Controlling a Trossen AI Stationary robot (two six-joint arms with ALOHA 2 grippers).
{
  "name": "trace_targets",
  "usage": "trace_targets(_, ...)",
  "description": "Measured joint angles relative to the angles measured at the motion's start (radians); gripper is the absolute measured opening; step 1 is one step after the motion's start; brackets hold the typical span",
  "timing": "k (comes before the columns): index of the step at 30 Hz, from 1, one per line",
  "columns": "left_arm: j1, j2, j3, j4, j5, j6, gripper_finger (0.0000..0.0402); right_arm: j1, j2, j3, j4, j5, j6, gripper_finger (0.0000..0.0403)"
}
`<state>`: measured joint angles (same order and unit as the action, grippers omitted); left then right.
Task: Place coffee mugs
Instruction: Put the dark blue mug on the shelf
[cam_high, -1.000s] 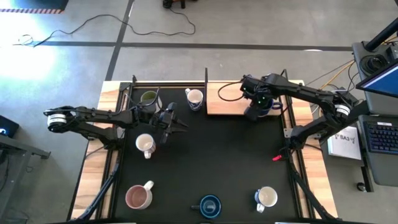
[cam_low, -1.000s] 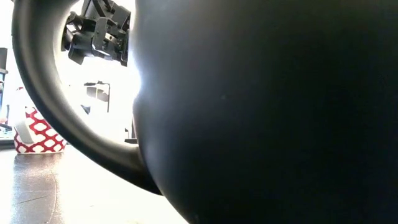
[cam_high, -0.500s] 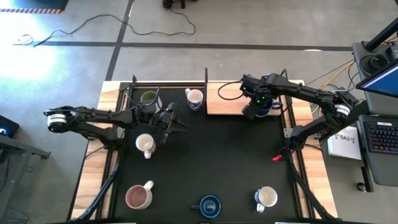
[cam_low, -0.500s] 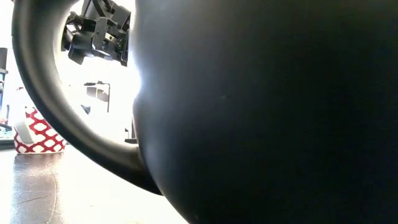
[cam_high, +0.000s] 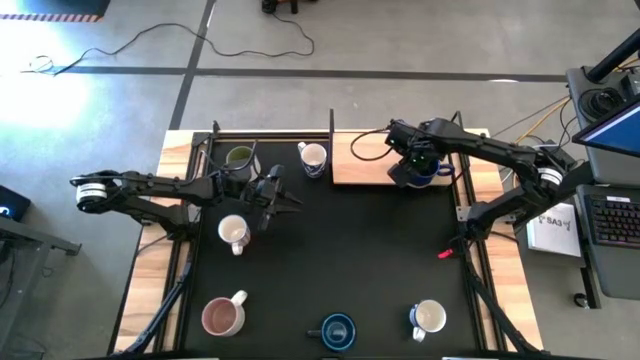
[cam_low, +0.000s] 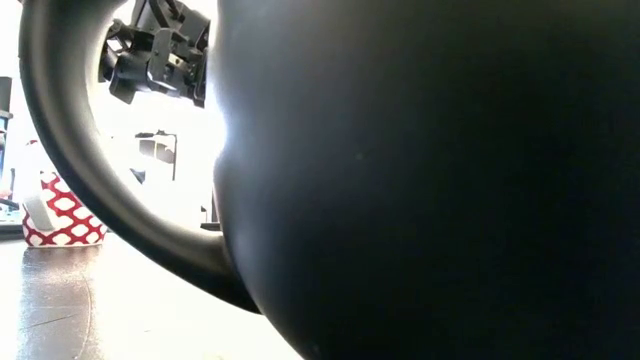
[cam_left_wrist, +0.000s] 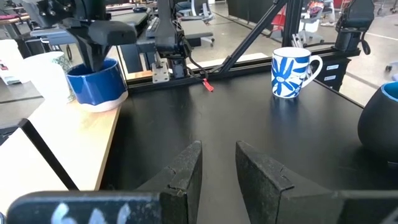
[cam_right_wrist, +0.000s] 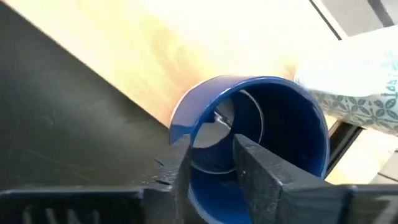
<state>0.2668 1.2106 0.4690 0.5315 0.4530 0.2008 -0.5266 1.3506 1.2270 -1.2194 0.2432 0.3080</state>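
A dark blue mug stands upright on the wooden board at the table's far right. My right gripper points down at it, open, with one finger inside the mug and one outside its wall. My left gripper hovers open and level over the black mat at centre left, in the high view, with nothing between its fingers. More mugs stand on the mat: a green-inside one, a blue-patterned white one, a white one, a pink one, a dark blue one and a white-and-blue one. My right gripper straddles the blue mug's wall at the rim from above. One finger is inside and the other is outside. I cannot tell whether either finger touches the wall. The mug rests on its base on the board.
A white patterned cup stands right beside the blue mug on the board. An upright divider edges the board. A small red object lies on the mat's right. A dark mug close to the low camera blocks most of that view.
My right gripper has rolled a little at the wrist above the blue mug, staying in the same place. The mug has kept its spot on the board.
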Motion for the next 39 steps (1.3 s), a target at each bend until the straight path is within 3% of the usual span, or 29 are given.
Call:
trace_targets(10, 0.0, 0.0, 0.0, -0.019, 0.001, 0.008, 0.008, -0.004, 0.081, -0.002, 0.011, -0.007, 0.025, 0.0123)
trace_targets(26, 0.002, 0.0, 0.0, -0.024, -0.005, 0.008, 0.008, -0.004, 0.1, -0.001, -0.013, -0.011, -0.054, 0.0036)
trace_targets(39, 0.002, 0.0, 0.0, -0.019, -0.02, -0.011, 0.008, -0.004, 0.097, -0.001, -0.062, -0.034, -0.01, 0.0039)
